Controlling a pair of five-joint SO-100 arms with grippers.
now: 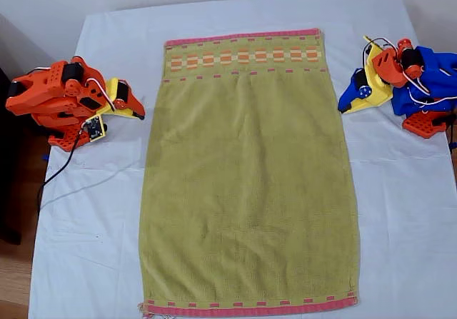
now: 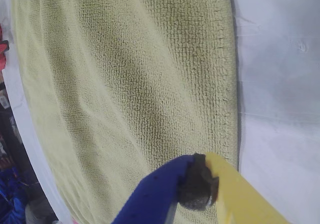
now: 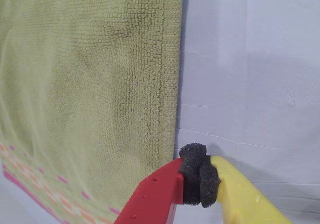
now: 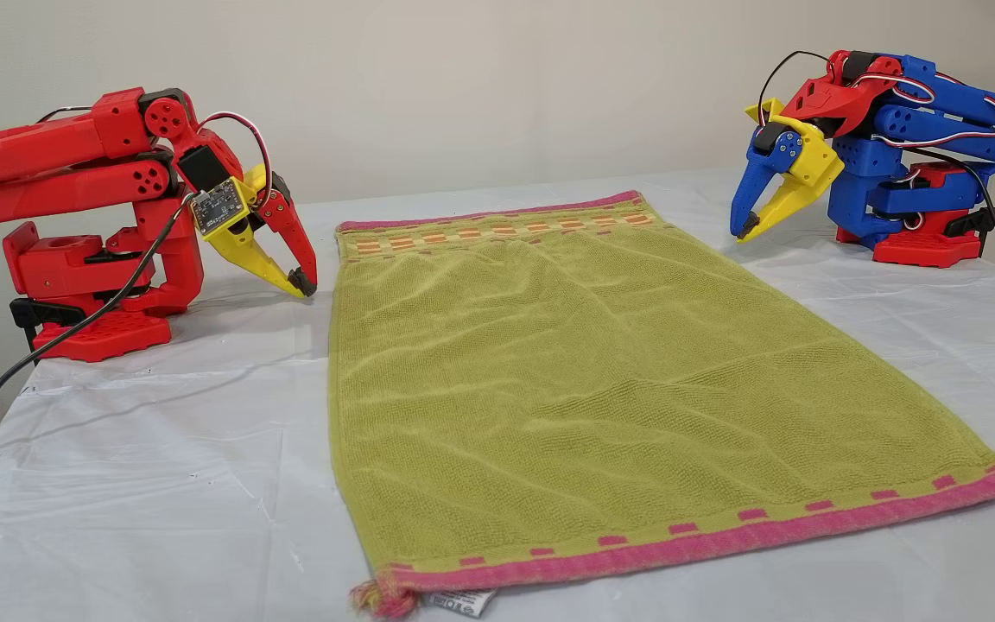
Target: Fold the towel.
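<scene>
The towel (image 1: pixel 246 176), olive-green terry with pink-red end borders, lies flat and unfolded mid-table on the white sheet (image 1: pixel 78 262). Its long axis runs from the exterior view's top, checked band there, to bottom. My first gripper (image 1: pixel 345 107) and my second gripper (image 1: pixel 138 113) rest beside it, fingers together, holding nothing.

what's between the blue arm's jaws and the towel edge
Nothing but bare white sheet. In the exterior view my first gripper is beside the towel, not touching it.
</scene>
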